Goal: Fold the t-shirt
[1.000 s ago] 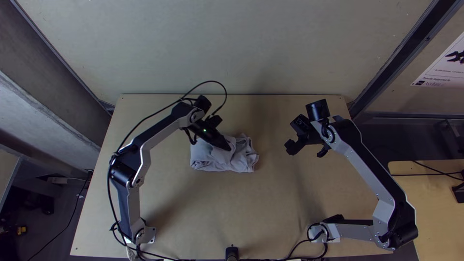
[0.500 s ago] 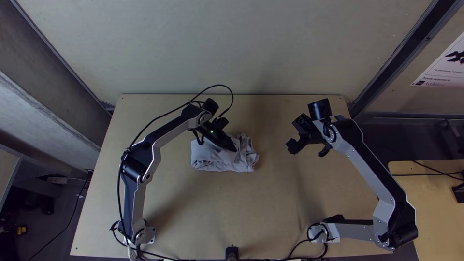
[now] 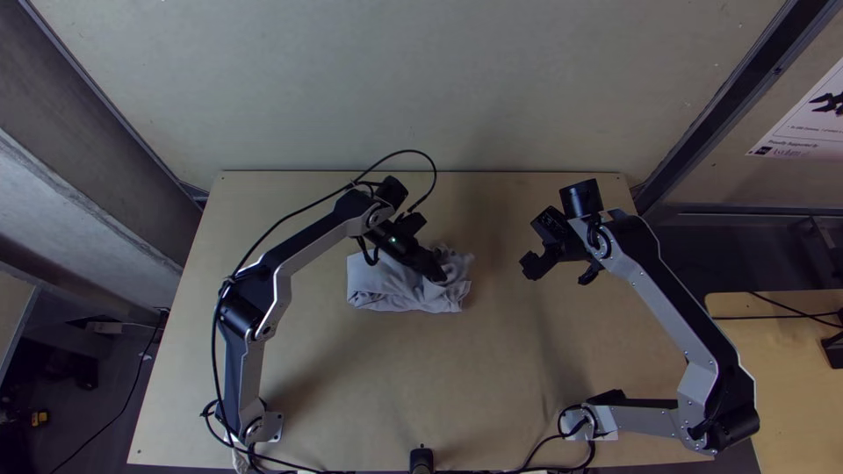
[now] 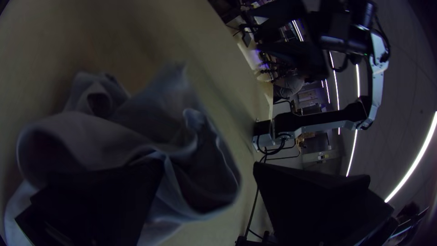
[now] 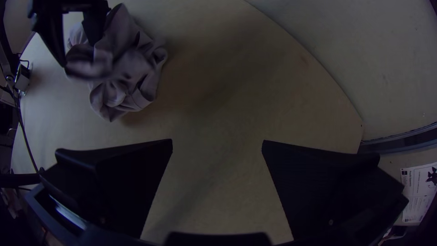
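Just beyond the table's middle lies the grey t-shirt (image 3: pixel 395 288), a compact bundle, flatter at its left and crumpled at its right. My left gripper (image 3: pixel 436 274) is over the crumpled right part in the top view. In the left wrist view that gripper (image 4: pixel 209 182) is open, one finger against the cloth (image 4: pixel 173 132) and loose folds rising between the fingers. My right gripper (image 3: pixel 527 268) stands apart, right of the shirt. The right wrist view shows this gripper (image 5: pixel 217 146) open over bare wood, with the bunched shirt (image 5: pixel 129 68) farther off.
The light wooden table (image 3: pixel 421 377) has bare wood on the near side of the shirt and between it and the right gripper. A small black object (image 3: pixel 421 458) stands at the near edge. A wall (image 3: pixel 421 88) rises behind the far edge.
My left gripper has moved right across the shirt, onto its crumpled end, whose right edge has shifted slightly. The right arm moved slightly at first, then kept still.
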Controlling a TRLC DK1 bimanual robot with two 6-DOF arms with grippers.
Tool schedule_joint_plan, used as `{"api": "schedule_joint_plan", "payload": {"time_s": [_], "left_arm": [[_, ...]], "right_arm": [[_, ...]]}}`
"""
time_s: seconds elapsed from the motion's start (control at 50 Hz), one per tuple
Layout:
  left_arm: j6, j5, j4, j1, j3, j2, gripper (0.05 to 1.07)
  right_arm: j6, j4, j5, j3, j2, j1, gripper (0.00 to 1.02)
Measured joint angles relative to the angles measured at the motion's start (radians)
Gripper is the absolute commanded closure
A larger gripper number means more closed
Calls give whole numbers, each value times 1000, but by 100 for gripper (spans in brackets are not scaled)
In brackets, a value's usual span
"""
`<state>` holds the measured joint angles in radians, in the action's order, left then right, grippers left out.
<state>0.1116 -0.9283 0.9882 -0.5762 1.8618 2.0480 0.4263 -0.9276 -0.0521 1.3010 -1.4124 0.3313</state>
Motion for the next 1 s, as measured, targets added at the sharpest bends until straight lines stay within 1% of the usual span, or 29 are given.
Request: {"api": "schedule_joint_plan", "payload": {"time_s": [0.16, 0.28, 0.36, 0.44, 0.58, 0.7, 0.78, 0.88, 1.0], "left_arm": [[10, -4, 27, 12, 2, -66, 9], [60, -3, 82, 48, -12, -108, 9], [84, 32, 87, 78, -54, -145, 9], [95, 116, 77, 107, -98, -187, 9], [98, 284, 6, 145, -178, -272, 9], [98, 378, -39, 184, -227, -347, 9], [98, 422, -74, 218, -269, -398, 9], [98, 498, -119, 259, -334, -486, 9], [98, 621, -194, 278, -432, -607, 9]], "right_arm": [[0, 0, 0, 0, 0, 2, 12], [0, 0, 0, 0, 0, 3, 12], [0, 0, 0, 0, 0, 10, 12], [0, 0, 0, 0, 1, 22, 12], [-1, 1, 0, -5, 21, 34, 12], [-12, 0, 0, -14, 51, 34, 12], [-32, 1, 3, -20, 79, 33, 12], [-55, 28, 34, -39, 118, 32, 12], [-87, 95, 72, -85, 182, 11, 12]]}}
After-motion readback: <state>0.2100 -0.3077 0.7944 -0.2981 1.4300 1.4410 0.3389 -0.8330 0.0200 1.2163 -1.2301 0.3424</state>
